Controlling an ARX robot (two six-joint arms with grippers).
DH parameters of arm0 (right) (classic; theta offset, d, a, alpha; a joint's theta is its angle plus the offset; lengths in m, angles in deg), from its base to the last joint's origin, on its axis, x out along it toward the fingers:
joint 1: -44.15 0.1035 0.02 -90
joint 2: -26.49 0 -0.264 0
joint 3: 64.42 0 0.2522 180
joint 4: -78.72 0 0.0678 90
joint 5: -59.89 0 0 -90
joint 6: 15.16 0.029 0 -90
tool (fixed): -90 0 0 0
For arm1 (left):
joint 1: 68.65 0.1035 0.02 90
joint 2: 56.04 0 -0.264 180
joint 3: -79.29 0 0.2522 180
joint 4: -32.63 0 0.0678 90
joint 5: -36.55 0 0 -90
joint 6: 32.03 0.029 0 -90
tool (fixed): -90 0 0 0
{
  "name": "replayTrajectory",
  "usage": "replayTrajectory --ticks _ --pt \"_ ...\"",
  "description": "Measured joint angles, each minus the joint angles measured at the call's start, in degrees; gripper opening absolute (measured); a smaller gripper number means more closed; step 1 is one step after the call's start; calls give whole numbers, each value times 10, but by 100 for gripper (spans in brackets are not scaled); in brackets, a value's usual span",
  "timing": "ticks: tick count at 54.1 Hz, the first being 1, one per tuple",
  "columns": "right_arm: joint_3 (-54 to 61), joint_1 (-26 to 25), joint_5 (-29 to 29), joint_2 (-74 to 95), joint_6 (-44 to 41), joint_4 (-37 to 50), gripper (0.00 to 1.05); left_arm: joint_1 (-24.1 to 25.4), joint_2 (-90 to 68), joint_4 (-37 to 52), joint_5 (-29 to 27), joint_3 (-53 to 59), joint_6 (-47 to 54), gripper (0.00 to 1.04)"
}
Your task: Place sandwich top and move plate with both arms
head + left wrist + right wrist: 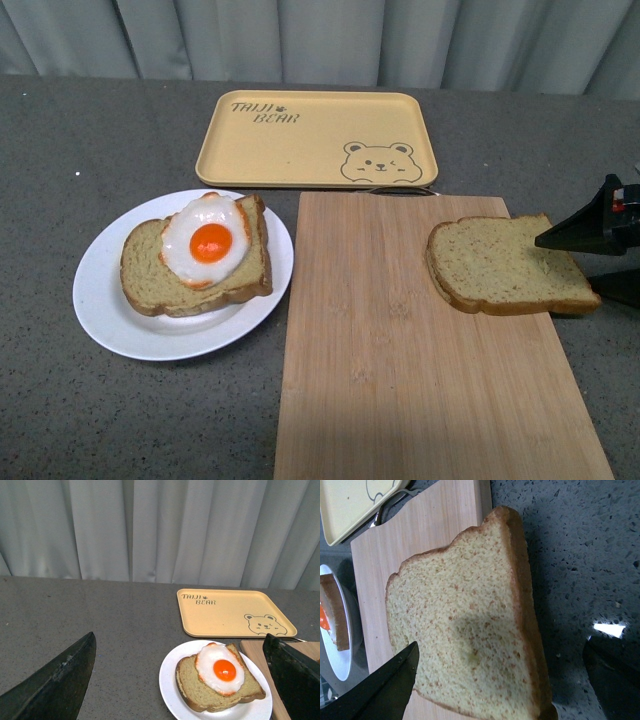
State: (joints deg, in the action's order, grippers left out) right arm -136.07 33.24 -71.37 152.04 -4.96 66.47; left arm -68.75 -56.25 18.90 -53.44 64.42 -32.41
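Worktop: a grey speckled worktop [100,140] fills the scene from front to back.
Backdrop: a pale pleated curtain [320,40] hangs along the far edge.
Tray: a yellow tray [300,150] with a bear drawing lies at the far side, just beyond the board.
Board: a light wooden cutting board [400,380] lies right of centre and runs toward the near edge.
Plate: the white plate [110,310] sits on the worktop just left of the board. It holds a bread slice [150,275] with a fried egg [208,240] on top.
Sandwich top: the plain speckled sandwich top [500,265] lies on the board's far right part, its right edge hanging past the board's side.
Right arm: the right arm [600,225] comes in low from the right edge of the front view and is level with the slice.
Right claw: the right claw [500,647] is spread wide. One finger [380,690] is over the slice's face and the other finger [615,680] is out over the bare worktop, so nothing is gripped.
Left claw: the left claw [179,639], seen only in its wrist view, is also spread wide and empty. It is held above the worktop and faces the plate and the tray.
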Motion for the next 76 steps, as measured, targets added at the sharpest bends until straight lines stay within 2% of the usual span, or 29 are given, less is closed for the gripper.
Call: replayTrajectory --ticks 7,27,33,47,60,76 --pt "-17 10 19 16 15 0 63 0 0 0 0 0 0 98" --pt "-22 15 19 12 23 -7 5 0 0 0 0 0 0 98" --pt "-2 16 9 -14 27 9 3 0 0 0 0 0 0 98" --pt "61 50 -88 -130 97 123 3 0 0 0 0 0 0 98" --pt "57 176 -90 -131 222 252 3 0 0 0 0 0 0 98" --pt "-54 297 -75 -16 302 261 3 0 0 0 0 0 0 98"
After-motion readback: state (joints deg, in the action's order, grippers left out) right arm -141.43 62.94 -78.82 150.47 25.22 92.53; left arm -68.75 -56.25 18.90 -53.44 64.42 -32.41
